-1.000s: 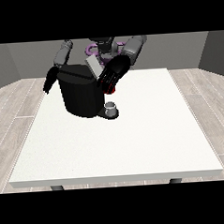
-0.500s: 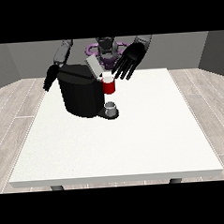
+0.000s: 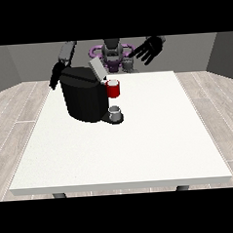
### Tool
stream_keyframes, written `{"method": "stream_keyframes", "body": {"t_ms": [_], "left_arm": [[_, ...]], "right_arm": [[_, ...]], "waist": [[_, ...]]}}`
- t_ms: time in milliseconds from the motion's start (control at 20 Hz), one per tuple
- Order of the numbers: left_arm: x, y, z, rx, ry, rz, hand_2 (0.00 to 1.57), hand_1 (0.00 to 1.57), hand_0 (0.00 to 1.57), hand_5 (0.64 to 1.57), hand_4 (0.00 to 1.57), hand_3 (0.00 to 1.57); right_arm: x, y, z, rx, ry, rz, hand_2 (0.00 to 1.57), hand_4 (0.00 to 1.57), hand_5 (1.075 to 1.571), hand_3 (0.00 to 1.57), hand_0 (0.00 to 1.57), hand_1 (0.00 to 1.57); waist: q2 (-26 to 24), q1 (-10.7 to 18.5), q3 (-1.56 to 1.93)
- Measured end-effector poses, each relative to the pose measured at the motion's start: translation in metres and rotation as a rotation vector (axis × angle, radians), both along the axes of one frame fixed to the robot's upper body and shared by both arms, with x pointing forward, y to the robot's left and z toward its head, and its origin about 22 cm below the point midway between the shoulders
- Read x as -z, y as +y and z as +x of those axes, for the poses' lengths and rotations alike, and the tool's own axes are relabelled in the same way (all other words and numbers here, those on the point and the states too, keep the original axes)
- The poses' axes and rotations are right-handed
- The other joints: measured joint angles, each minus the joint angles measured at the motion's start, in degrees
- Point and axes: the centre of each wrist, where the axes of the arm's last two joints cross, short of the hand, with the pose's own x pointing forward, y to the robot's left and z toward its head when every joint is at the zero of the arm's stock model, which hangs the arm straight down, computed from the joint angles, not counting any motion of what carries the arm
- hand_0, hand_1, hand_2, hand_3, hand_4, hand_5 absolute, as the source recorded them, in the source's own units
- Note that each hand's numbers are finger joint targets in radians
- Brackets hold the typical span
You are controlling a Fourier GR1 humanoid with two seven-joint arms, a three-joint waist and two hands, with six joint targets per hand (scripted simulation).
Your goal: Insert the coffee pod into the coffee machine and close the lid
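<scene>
Up front, grey thing (image 3: 115, 110) at the coffee machine (image 3: 84, 98) foot, well below the fingers; can't call it the pod. Lid (image 3: 97, 70) up, closing pending. Behind, hand at the view's right (image 3: 151, 48) raised, fingers wide, empty. Next, likely staying raised, away from that lid.

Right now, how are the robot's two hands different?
The hand at the view's right is raised above the table with its fingers spread; the hand at the view's left hangs low behind the coffee machine, partly hidden. Both are black and hold nothing.
</scene>
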Motion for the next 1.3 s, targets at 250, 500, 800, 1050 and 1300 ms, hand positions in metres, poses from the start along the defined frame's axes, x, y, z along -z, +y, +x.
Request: {"method": "stream_keyframes", "body": {"t_ms": [250,500,800,1050,1300], "left_arm": [[0.097,-0.001,-0.038,-0.039,0.209,-0.289,0.00,0.00,0.00,1.571,0.42,0.00],[0.161,0.015,-0.082,-0.112,0.360,-0.377,0.00,0.00,0.00,1.571,0.39,0.00],[0.185,0.023,-0.106,-0.173,0.439,-0.421,0.00,0.00,0.00,1.571,0.35,0.00],[0.188,0.025,-0.114,-0.184,0.454,-0.459,0.00,0.00,0.00,1.571,0.38,0.00],[0.172,0.031,-0.114,-0.175,0.419,-0.477,0.00,0.00,0.00,1.571,0.37,0.00]], "right_arm": [[0.030,-0.014,-0.035,0.053,0.095,0.002,0.00,0.00,1.571,0.00,0.00,0.00],[0.032,-0.001,-0.046,0.015,0.106,0.024,0.00,0.00,1.571,0.00,0.00,0.00],[0.001,0.018,-0.024,-0.129,0.005,0.086,0.00,0.00,1.571,0.00,0.00,0.00],[-0.025,0.024,-0.010,-0.234,-0.067,0.055,0.00,0.25,1.571,0.00,0.00,0.00],[-0.056,0.024,0.011,-0.268,-0.125,0.024,0.00,0.00,1.571,0.00,0.00,0.00]], "waist": [[-8.28,4.30,0.04],[-14.86,5.27,0.09],[-18.50,6.43,0.11],[-18.82,7.91,0.13],[-16.20,9.16,0.12]]}}
